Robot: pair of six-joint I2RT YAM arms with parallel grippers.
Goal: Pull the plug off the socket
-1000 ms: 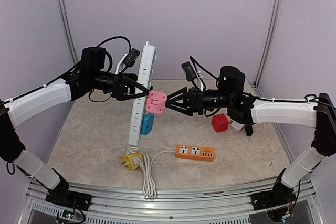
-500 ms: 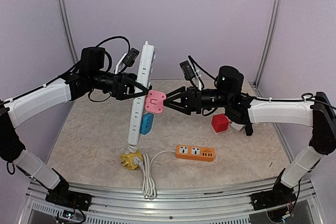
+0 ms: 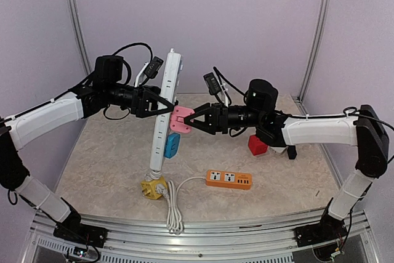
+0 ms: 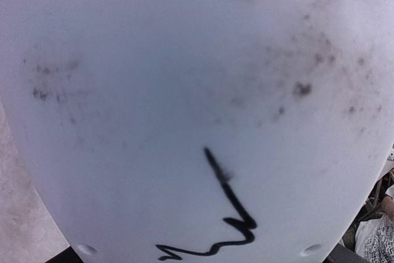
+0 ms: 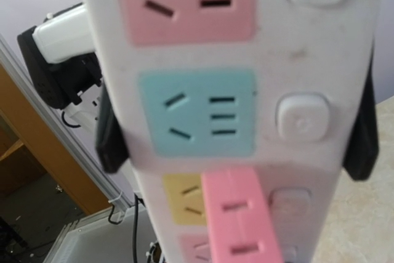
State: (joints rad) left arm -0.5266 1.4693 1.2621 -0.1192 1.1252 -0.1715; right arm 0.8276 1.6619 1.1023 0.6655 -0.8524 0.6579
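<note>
Left gripper (image 3: 165, 106) clamps a tilted white power strip (image 3: 169, 78). A pink plug (image 3: 179, 120) sits in the strip's face, mid-length. Right gripper (image 3: 186, 119) straddles the plug; firm contact unclear. The plug looks light, rigid and probably tight-fitting, so grasp its flat opposite sides.

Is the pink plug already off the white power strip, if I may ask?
No, the right wrist view shows the pink plug seated on the face of the white power strip.
</note>
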